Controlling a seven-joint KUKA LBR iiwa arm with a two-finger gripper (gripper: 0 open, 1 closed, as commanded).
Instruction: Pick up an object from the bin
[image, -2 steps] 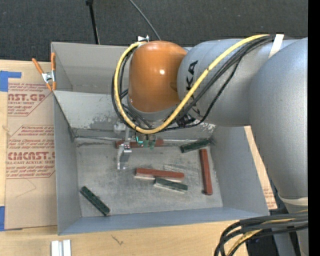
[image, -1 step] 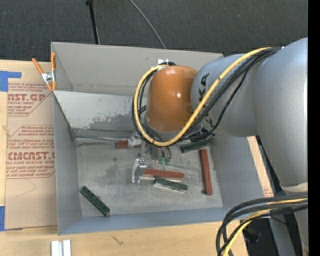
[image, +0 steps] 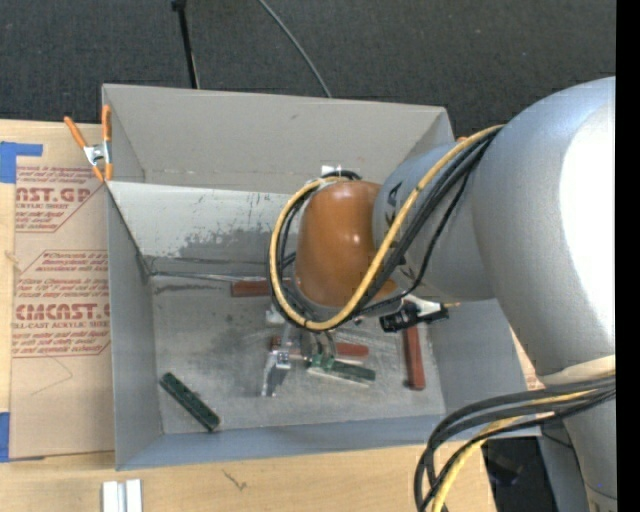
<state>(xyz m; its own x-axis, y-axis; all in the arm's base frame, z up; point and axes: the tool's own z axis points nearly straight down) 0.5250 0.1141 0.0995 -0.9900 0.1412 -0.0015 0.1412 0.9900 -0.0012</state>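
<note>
Grey metal bin (image: 130, 330), and the gripper (image: 274, 372) hangs low over its floor near the middle. I cannot tell whether its jaws are wide, narrow or holding anything. Just beside the jaws, on the arm's side, lies a flat green strip (image: 342, 372), the likeliest pick, with a short red piece (image: 351, 350) just beyond it. Farther that way lies a brown stick (image: 414, 362). Opposite, well apart, lies a dark bar (image: 189, 401), and behind the jaws a red bar (image: 250, 289). The risk, as I judge it, is that closing here meets bare floor, or nips only the strip's end and flicks it away, since the strip seems to lie beside the jaws, not between them.
</note>
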